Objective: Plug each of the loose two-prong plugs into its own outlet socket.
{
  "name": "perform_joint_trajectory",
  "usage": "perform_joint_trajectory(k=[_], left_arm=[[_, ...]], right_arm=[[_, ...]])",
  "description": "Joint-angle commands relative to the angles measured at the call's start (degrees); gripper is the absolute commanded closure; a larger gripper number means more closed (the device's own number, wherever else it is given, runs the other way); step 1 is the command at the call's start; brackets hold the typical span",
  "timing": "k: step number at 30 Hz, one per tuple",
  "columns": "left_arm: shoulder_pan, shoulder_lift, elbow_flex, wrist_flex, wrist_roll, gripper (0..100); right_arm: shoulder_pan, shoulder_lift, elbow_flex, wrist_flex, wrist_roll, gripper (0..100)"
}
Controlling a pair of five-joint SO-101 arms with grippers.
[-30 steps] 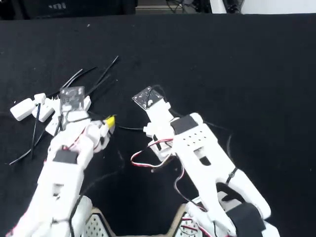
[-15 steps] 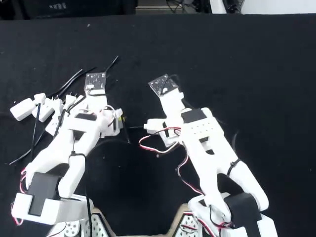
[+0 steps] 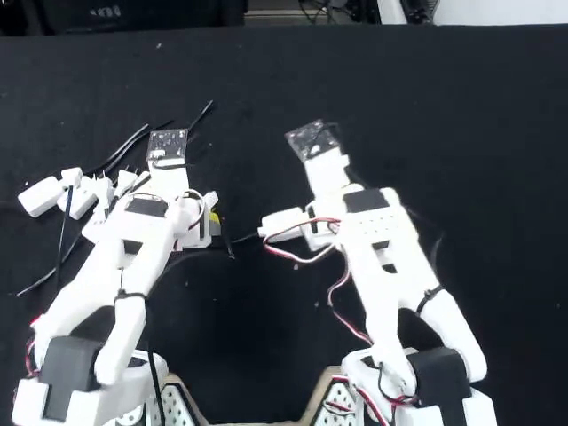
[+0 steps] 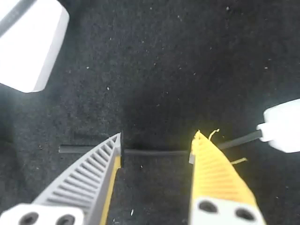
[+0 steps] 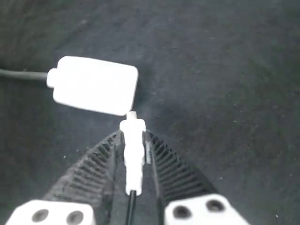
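Note:
My right gripper (image 5: 132,136) is shut on a small white two-prong plug (image 5: 132,154). Its tip points at a white outlet socket (image 5: 93,86) on the black table and sits right at the socket's edge; I cannot tell whether they touch. My left gripper (image 4: 157,140) is open, and a thin black cable (image 4: 154,152) crosses the gap between its grey finger (image 4: 105,159) and yellow finger (image 4: 211,159). That cable leads to the white outlet socket. A white block (image 4: 28,47) lies farther off. Several loose white plugs (image 3: 53,191) lie beside the left arm (image 3: 133,240).
Black cables (image 3: 133,142) fan out from the plug cluster across the black table (image 3: 461,106). The right arm (image 3: 373,240) stands at mid-table, with red and white wires looping beside it. The far and right parts of the table are bare cloth.
The right arm has stretched farther out over the table. The left wrist swung right, away from the plug cluster. The right wrist moved farther away and to the right.

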Motion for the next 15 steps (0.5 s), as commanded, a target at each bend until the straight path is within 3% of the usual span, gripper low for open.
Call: perform_joint_trajectory(k=[1, 8, 15], left_arm=[[-0.84, -4.48, 0.22, -0.62, -0.35, 76], [-4.18, -5.1, 5.67, -1.76, -0.44, 76], [-6.37, -5.27, 7.34, -1.85, 0.0, 76]], right_arm=[[1.05, -0.13, -4.62, 3.43, 0.35, 98.8], [0.97, 0.31, -13.23, 13.1, 0.09, 98.8], [-6.15, 5.49, -24.75, 24.26, -6.86, 98.8]])
